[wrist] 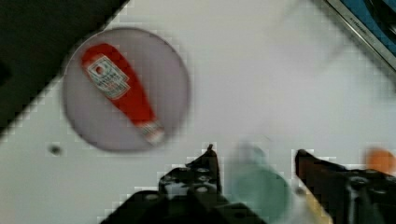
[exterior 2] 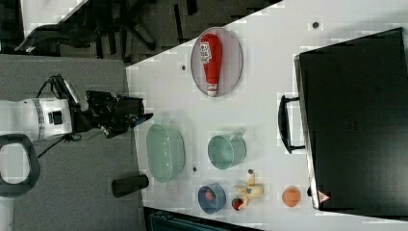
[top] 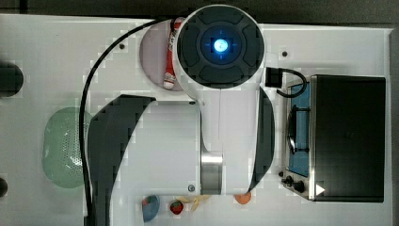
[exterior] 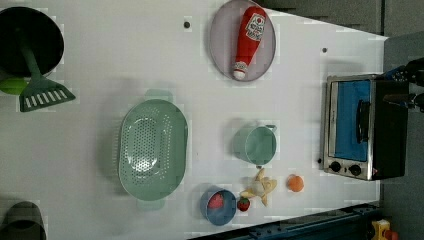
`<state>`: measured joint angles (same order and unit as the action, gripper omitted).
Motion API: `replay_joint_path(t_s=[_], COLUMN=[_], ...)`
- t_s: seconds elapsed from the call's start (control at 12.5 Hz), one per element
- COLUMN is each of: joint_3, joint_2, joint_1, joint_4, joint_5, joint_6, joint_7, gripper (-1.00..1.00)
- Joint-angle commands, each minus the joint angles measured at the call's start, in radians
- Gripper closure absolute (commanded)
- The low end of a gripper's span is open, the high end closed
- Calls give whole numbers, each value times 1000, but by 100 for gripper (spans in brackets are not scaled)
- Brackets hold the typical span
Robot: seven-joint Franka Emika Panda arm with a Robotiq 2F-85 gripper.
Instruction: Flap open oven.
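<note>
White tabletop fills my screens, with dark floor past its edges. On the left view I see the oven (exterior: 364,127) at three o'clock on the table, its blue glass door shut, the dark bar handle (exterior: 362,121) lying across the door and two black knobs (exterior: 345,168) at the oven's six o'clock end. On the top view the arm's white body covers the middle of the table and the oven (top: 347,137) sits at three o'clock of it. My gripper (wrist: 254,161) hangs high above the table; on the wrist view its fingers (wrist: 209,163) are spread apart with nothing between them, and a green cup (wrist: 259,184) shows blurred in the gap far below. A red ketchup bottle (exterior: 248,41) lies on a round grey plate (exterior: 220,37) at twelve o'clock of the table. A green colander (exterior: 152,149) sits near the middle, and an orange (exterior: 295,183) lies at the oven's seven o'clock.
</note>
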<state>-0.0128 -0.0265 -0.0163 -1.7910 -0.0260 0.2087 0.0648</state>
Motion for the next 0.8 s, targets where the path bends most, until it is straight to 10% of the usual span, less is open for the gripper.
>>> replay_joint_path(t_s=[0.08, 0.4, 0.8], joint_3=[-48, -48, -52], joint_2=[-286, -286, -286], joint_1=[28, 28, 29], joint_4=[-129, -129, -130], joint_5=[1, 1, 0], joint_6=[-169, -169, -169], joint_7=[-85, -85, -85], gripper=[-59, -100, 8])
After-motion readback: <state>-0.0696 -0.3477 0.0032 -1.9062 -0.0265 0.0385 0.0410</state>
